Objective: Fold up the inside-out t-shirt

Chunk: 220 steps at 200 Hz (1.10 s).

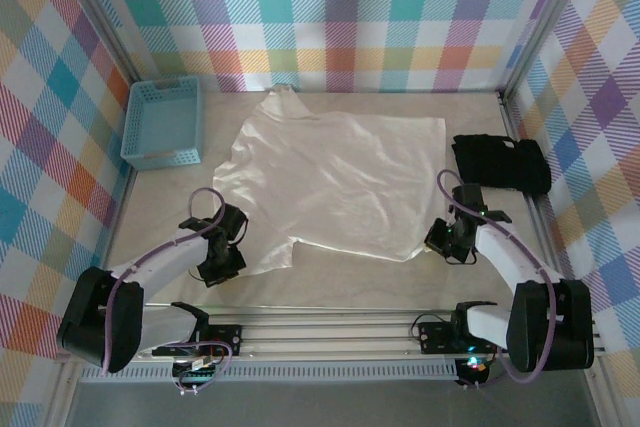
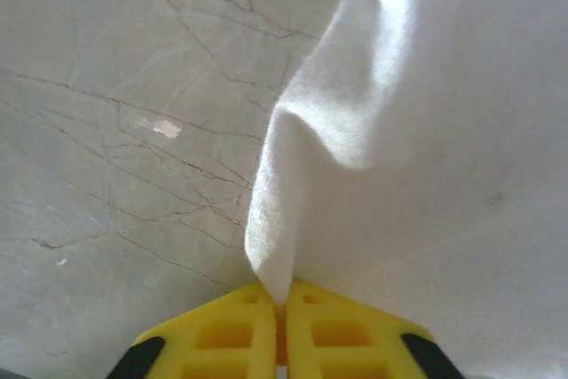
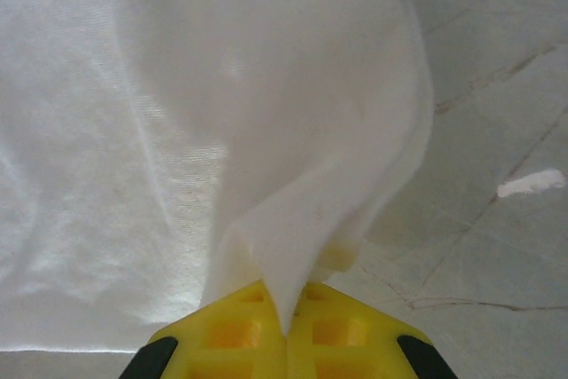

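T-shirt position: The white t-shirt (image 1: 340, 177) is spread across the middle of the desk (image 1: 340, 287), between the two arms and the far wall. It lies mostly flat, with shallow wrinkles.
T-shirt edges: The far left part is drawn out to a point toward the far wall. The near edge is uneven, and its left part reaches closer to the arms.
Left claw: The left claw (image 1: 232, 259) is placed at the near left corner of the t-shirt. In the left wrist view, the claw (image 2: 282, 308) is closed, and a fold of the white cloth (image 2: 426, 175) is pinched between the yellow fingers (image 2: 222, 335). The cloth rises from the tips as a ridge.
Right claw: The right claw (image 1: 438, 243) is placed at the near right corner. In the right wrist view, the claw (image 3: 288, 312) is closed on a gathered bunch of the cloth (image 3: 266, 130).
Desk surface: Pale, with thin brown crack lines.
Blue basket: The blue basket (image 1: 160, 157) is set at the far left, apart from the t-shirt.
Black folded garment: The black folded garment (image 1: 500, 162) is laid at the right, just beyond the right claw.
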Tool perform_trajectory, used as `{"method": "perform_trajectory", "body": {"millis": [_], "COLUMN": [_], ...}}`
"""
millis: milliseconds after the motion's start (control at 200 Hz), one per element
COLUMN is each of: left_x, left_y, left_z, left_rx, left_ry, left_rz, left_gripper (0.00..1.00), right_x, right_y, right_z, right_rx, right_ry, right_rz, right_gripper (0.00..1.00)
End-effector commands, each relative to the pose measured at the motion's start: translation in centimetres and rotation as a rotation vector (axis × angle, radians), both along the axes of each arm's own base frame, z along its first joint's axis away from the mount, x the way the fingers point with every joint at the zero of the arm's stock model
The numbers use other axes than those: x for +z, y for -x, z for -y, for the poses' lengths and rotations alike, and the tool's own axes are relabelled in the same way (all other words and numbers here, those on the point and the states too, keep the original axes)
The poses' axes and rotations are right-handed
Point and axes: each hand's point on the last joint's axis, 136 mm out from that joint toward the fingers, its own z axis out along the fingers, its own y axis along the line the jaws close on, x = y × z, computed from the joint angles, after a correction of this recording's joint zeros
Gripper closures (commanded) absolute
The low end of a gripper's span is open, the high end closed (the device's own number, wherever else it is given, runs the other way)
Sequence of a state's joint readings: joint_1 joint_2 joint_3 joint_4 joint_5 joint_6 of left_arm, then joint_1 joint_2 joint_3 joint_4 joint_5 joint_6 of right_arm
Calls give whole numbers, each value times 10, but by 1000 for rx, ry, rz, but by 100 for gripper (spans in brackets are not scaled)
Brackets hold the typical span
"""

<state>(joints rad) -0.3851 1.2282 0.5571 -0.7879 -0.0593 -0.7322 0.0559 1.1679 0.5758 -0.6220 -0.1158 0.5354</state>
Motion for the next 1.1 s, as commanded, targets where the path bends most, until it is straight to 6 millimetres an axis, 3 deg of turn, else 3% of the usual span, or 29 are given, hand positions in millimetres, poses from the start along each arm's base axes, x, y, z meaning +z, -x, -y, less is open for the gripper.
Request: {"method": "perform_trajectory", "body": {"millis": [0, 145, 280, 670, 980, 1095], "left_x": [-6, 22, 59, 154, 176, 173], "left_y": [-6, -20, -42, -138, -212, -234], "left_z": [7, 4, -1, -18, -21, -17], "left_rx": [-45, 0, 55, 22, 24, 27], "left_ry": [25, 60, 133, 190, 189, 210], "left_rz": [27, 128, 240, 489, 587, 589], "left_gripper": [99, 100, 100, 100, 100, 100], "right_x": [-3, 3, 13, 39, 35, 34], "right_y": [12, 17, 14, -32, -79, -92], "right_z": [5, 9, 19, 19, 25, 28], "right_rx": [-57, -122, -156, -63, -8, -8], "right_ry": [11, 1, 17, -13, -26, -15], "right_rz": [-19, 13, 55, 119, 131, 142], "right_gripper": [95, 94, 93, 90, 90, 90]}}
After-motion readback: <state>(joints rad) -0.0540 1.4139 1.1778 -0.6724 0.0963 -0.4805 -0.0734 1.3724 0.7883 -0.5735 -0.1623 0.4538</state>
